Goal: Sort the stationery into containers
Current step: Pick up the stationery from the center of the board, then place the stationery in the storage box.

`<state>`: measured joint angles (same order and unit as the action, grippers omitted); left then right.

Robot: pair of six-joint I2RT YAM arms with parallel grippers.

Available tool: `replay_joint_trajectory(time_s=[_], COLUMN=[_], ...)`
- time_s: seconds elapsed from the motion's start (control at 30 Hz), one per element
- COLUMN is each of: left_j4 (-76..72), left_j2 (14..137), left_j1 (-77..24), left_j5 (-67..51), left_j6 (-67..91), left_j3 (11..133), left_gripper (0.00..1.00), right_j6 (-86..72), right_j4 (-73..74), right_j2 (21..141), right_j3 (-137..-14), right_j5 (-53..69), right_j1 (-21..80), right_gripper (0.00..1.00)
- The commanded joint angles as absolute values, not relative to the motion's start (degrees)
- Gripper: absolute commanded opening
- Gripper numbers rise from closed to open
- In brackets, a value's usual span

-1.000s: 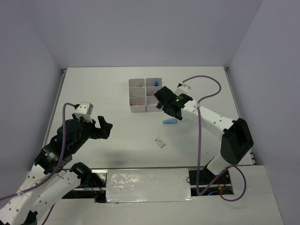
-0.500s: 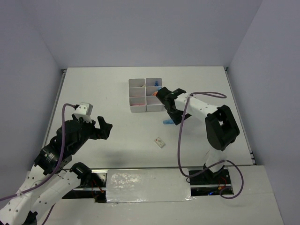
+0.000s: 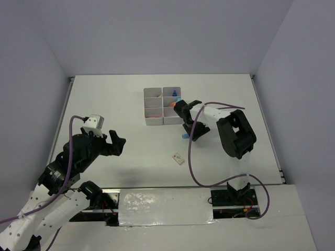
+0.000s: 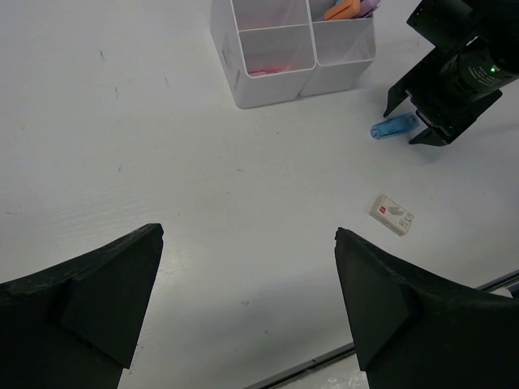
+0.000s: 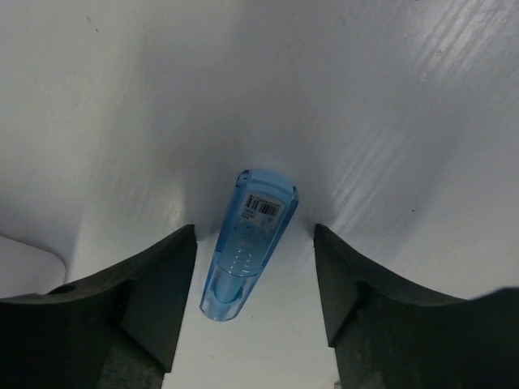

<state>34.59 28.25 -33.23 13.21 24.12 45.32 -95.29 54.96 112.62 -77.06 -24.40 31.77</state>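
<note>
Left gripper (image 3: 111, 141): raised over the table's (image 3: 104, 99) left side, at about 8 o'clock from the containers; its own camera shows both black fingers spread wide with nothing between them

Containers (image 3: 162, 105): white block of six compartments, far of centre on the table; the top view alone shows the blue-capped bottle (image 3: 173, 94) in the far right compartment, which the left wrist view cuts off

Containers, left wrist view (image 4: 272, 87): an orange piece (image 4: 340, 10) beside a purple one in the middle right compartment, something pink low in the near left one

White eraser (image 3: 178, 158): alone on the table at about 5 o'clock from the block; the left wrist view shows its red mark (image 4: 392, 215)

Blue marker (image 3: 186, 136): flat on the table at 5 o'clock from the block, apart from it; from above only a blue sliver shows, while the right wrist view (image 5: 247, 243) shows its barcode label

Right gripper (image 3: 191, 134): down at the table over the marker; its camera shows a finger on each side, a gap at both, so spread and not pinching
</note>
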Motion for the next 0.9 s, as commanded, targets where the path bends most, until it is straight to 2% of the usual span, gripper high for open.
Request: replay_joint_trajectory(time_s=[0.0, 0.07, 0.13, 0.17, 0.2, 0.27, 0.33, 0.47, 0.57, 0.67, 0.87], left_j4=[32.3, 32.3, 32.4, 32.4, 32.3, 32.3, 32.3, 32.3, 32.3, 32.4, 32.9], left_j2=[27.6, 27.6, 27.5, 27.5, 27.4, 27.3, 27.2, 27.2, 27.3, 27.3, 25.6], left_j1=[-33.6, -33.6, -33.7, -33.7, -33.7, -33.7, -33.7, -33.7, -33.7, -33.7, -33.8], left_j5=[13.6, 13.6, 13.7, 13.8, 13.8, 13.9, 13.9, 13.7, 13.9, 14.2, 16.4], left_j6=[24.1, 24.1, 24.1, 24.2, 24.2, 24.1, 24.2, 24.2, 24.1, 24.3, 25.0], left_j3=[45.4, 45.3, 45.3, 45.4, 45.3, 45.3, 45.4, 45.3, 45.3, 45.4, 45.4], left_gripper=[0.99, 0.99, 0.99, 0.99, 0.99, 0.99, 0.99, 0.99, 0.99, 0.99, 0.99], right_j6=[-95.1, -95.6, -96.2, -96.2, -96.3, -96.6, -95.5, -92.7, -94.4, -103.9, -113.6], right_j4=[51.2, 50.8, 49.6, 49.0, 48.2, 48.1, 48.8, 49.8, 53.9, 61.5, 53.0], right_j2=[115.1, 114.7, 113.5, 112.1, 111.3, 108.5, 105.1, 100.8, 102.2, 105.6, 109.4], right_j3=[-74.9, -73.4, -70.9, -70.1, -68.5, -67.4, -67.5, -71.9, -79.9, -87.9, -93.3], right_j5=[-21.0, -20.7, -20.0, -19.6, -19.3, -19.8, -22.1, -30.6, -36.9, -36.1, -33.7], right_j1=[31.0, 31.4, 31.4, 31.4, 31.4, 31.6, 32.4, 38.4, 44.9, 47.5, 49.0], right_gripper=[0.61, 0.49, 0.31, 0.28, 0.18, 0.04, 0.0, 0.0, 0.0, 0.0, 0.0])
